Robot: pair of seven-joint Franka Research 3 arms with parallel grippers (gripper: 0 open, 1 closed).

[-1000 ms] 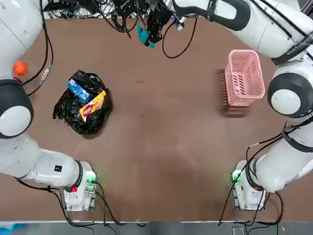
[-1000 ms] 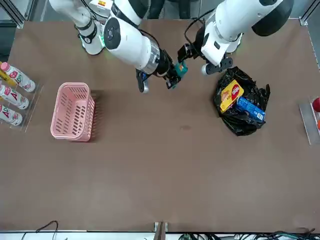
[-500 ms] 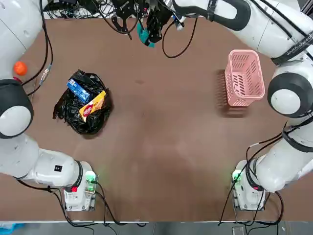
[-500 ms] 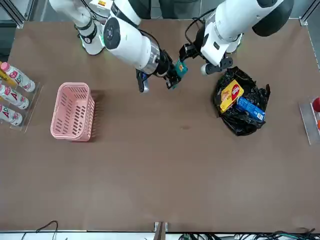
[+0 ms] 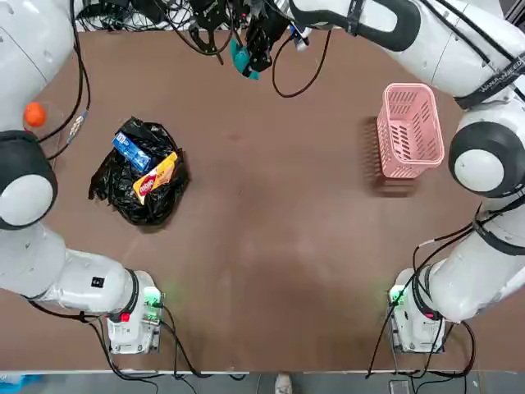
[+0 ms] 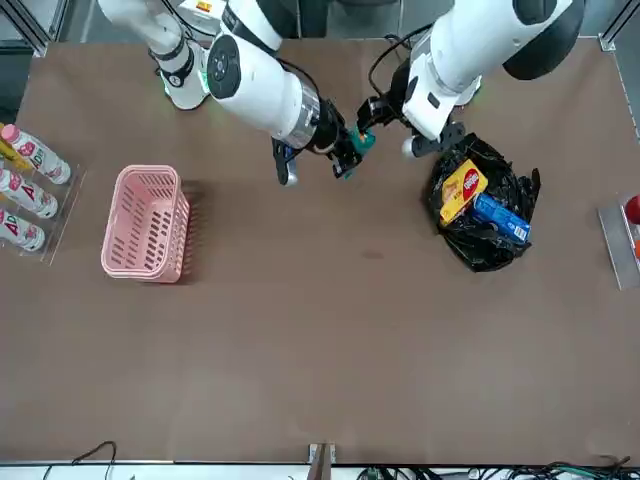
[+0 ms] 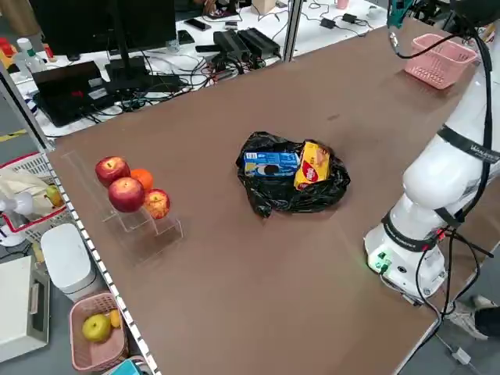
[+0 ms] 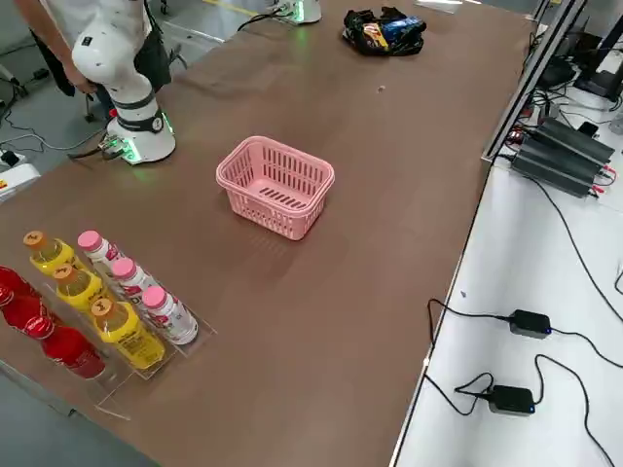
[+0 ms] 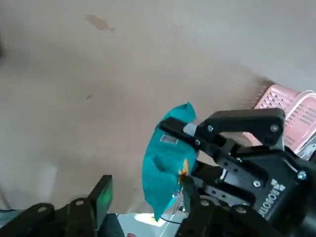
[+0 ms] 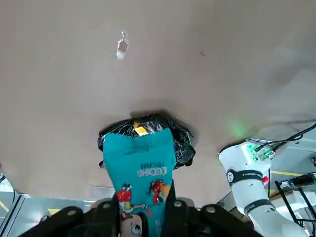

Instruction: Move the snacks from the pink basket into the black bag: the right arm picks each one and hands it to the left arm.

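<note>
High over the table's far edge, my right gripper (image 5: 248,56) is shut on the small teal snack (image 5: 239,60), and the packet's lower end sits between its fingers (image 10: 143,210). My left gripper (image 9: 145,192) is open at the teal snack's (image 9: 165,163) free end. One finger (image 9: 190,190) lies against the packet and the other (image 9: 101,195) stands apart from it. The black bag (image 5: 139,176) lies at the left of the table with the blue snack (image 5: 131,150) and the yellow snack (image 5: 156,176) on it. At the right stands the pink basket (image 5: 410,131), which is empty (image 8: 275,185).
Bottles (image 8: 107,302) stand in a clear rack at my right edge of the table. Red and orange fruits (image 7: 129,191) sit on a clear stand at my left edge. Cables (image 5: 156,12) crowd the far edge. Both arm bases (image 5: 131,316) stand at the near edge.
My left gripper has closed in on the teal snack and its fingers have narrowed around the free end. The right gripper has kept its hold in nearly the same place.
</note>
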